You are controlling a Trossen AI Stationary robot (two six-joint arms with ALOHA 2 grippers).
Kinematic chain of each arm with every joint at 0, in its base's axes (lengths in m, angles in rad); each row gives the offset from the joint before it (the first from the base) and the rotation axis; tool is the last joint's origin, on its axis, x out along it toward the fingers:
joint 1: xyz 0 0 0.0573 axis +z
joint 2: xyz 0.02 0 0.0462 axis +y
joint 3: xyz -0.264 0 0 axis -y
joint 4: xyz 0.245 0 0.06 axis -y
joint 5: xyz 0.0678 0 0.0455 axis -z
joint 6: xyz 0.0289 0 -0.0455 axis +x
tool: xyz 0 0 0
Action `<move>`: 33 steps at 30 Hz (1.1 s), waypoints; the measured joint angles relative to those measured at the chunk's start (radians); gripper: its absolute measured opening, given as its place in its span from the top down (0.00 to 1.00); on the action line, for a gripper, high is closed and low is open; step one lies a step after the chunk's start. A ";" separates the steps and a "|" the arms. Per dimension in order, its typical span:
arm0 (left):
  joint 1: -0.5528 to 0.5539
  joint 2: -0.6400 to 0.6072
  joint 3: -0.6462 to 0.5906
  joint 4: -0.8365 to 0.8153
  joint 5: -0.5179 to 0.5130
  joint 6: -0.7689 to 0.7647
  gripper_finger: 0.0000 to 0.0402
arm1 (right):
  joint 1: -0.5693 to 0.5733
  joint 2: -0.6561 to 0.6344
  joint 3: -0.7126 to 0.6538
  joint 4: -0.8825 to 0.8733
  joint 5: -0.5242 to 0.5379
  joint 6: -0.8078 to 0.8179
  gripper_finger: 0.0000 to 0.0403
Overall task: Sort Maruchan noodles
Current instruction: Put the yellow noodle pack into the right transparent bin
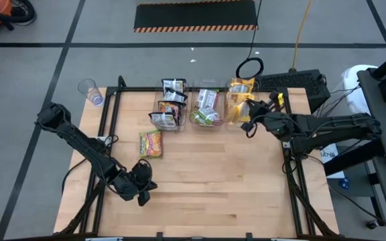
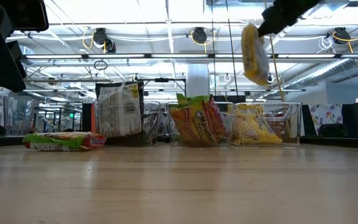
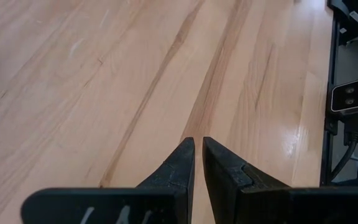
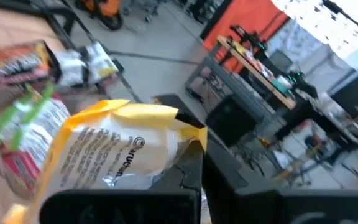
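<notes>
Three clear bins stand in a row at the table's far edge. The left bin (image 1: 171, 100) holds dark-edged packets, the middle bin (image 1: 206, 107) green-edged ones, the right bin (image 1: 242, 89) yellow ones. One green-edged packet (image 1: 151, 144) lies flat on the table in front of the left bin, also seen in the low view (image 2: 64, 140). My right gripper (image 1: 249, 126) is shut on a yellow packet (image 2: 255, 55), high over the right bin (image 2: 266, 124). My left gripper (image 1: 143, 192) waits at the near left, shut and empty, fingertips (image 3: 188, 146) just above bare wood. My right gripper pinches the yellow packet between its two fingers at one end seam (image 4: 178, 127). The fingers come from the table's right side, slanting slightly down. The packet hangs below them by its top end (image 2: 251, 30), lifted clear of table and bin.
A clear plastic cup (image 1: 90, 89) stands on the table's far left corner. Black frame rails (image 1: 110, 110) run along the table's sides. A small camera (image 3: 351, 96) sits at the table's edge. Bare wood (image 1: 220, 181) fills the middle and near half.
</notes>
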 joint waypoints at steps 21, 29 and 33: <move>0.000 0.000 0.000 0.005 0.001 0.000 0.91 | -0.015 -0.025 -0.166 -0.165 -0.047 0.454 1.00; 0.000 0.000 0.000 0.006 0.002 0.003 0.91 | -0.028 -0.025 -0.226 -0.072 -0.054 0.499 1.00; 0.000 0.000 0.000 0.006 0.002 0.003 0.91 | -0.030 -0.025 -0.229 -0.084 -0.057 0.505 1.00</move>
